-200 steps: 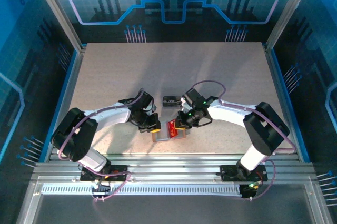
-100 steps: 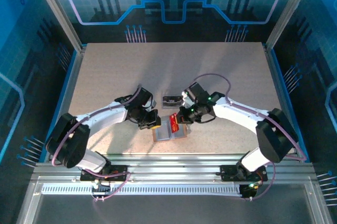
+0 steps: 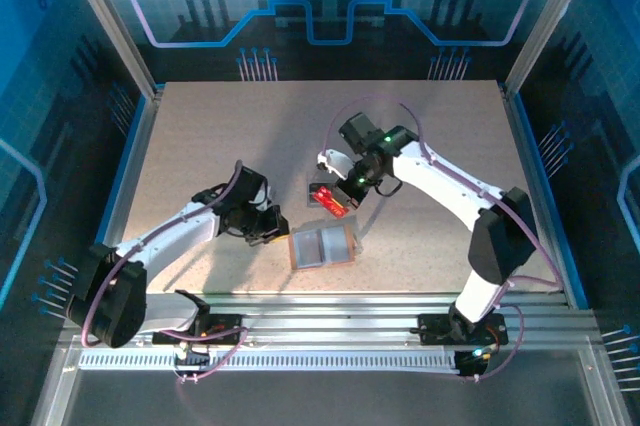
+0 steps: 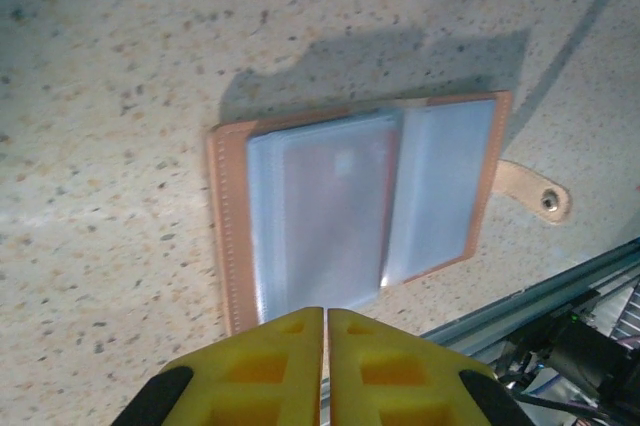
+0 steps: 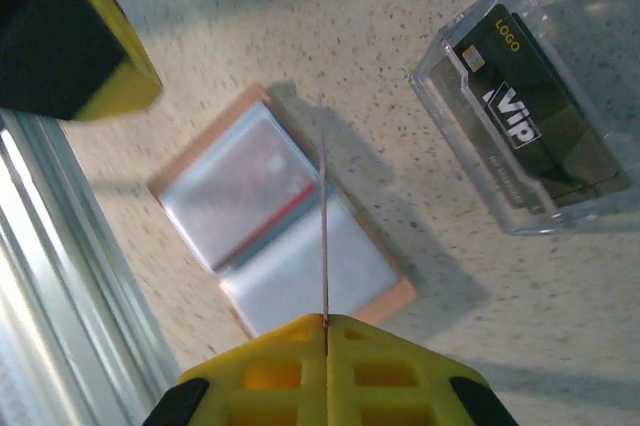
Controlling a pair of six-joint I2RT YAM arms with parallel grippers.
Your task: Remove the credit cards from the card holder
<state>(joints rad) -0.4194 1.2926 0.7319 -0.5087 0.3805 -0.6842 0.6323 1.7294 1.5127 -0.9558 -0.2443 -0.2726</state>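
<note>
The card holder (image 3: 322,246) lies open, pockets up, on the bench (image 3: 220,136), at 6 o'clock from the bench's middle and near the front rail. In the left wrist view the card holder (image 4: 350,216) shows its salmon-pink border around two pale blue-grey pockets, with a strap tab (image 4: 530,191) and its snap sticking out at 3 o'clock. The left hand (image 3: 272,233) sits at 9 o'clock of the holder, just beside it. Seen by its own camera, the left hand (image 4: 325,331) has its yellow fingers pressed together with nothing between them. The right hand (image 3: 345,191) is near the middle of the bench, at 12 o'clock from the holder and apart from it. It is clamped on a red credit card (image 3: 330,201). In the right wrist view the right hand (image 5: 325,331) pinches that card (image 5: 324,226) edge-on, so it appears as a thin upright line above the card holder (image 5: 260,186). A thin red strip shows at the fold between the pockets; what it is cannot be told. At 2 o'clock from the holder in that view stands a clear plastic tray (image 5: 450,121) holding a dark card (image 5: 530,121) printed with "VIP" and "LOGO".
</note>
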